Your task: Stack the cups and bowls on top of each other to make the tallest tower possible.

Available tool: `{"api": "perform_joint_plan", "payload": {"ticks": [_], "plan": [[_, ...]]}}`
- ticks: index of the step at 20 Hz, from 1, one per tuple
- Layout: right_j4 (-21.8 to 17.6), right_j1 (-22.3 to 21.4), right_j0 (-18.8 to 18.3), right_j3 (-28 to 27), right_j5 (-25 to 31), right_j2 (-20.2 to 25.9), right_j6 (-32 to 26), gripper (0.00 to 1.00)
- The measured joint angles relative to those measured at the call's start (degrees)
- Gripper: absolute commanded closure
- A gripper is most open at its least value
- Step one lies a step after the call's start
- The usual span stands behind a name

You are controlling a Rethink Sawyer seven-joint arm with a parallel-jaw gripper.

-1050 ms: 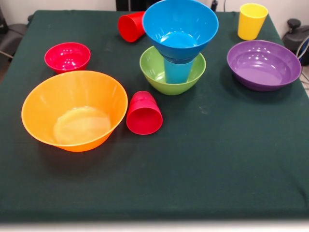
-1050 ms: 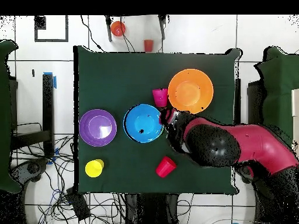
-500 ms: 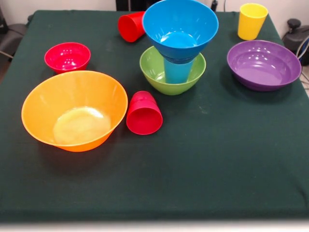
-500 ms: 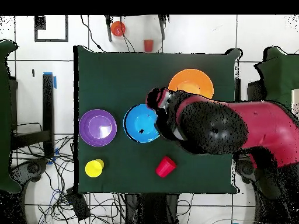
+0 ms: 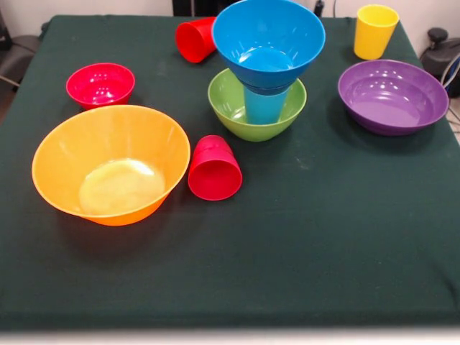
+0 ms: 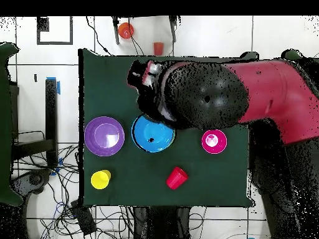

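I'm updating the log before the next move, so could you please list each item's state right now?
green bowl: upright, holds the blue cup
blue cup: standing in the green bowl, carrying the blue bowl
blue bowl: upright, on the cup
orange bowl: upright, empty
purple bowl: upright, empty
small red bowl: upright, empty
yellow cup: upright
near red cup: on its side
far red cup: on its side

glossy plastic bowls (image 5: 111, 164), matt cloth table (image 5: 338, 215)
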Motion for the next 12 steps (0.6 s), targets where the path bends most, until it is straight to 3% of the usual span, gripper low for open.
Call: {"api": "perform_joint_plan", "payload": {"ticks": [12], "plan": [[-2.62,4.4,6.23,-8.17,0.04,-4.89,0.0,0.0]]}}
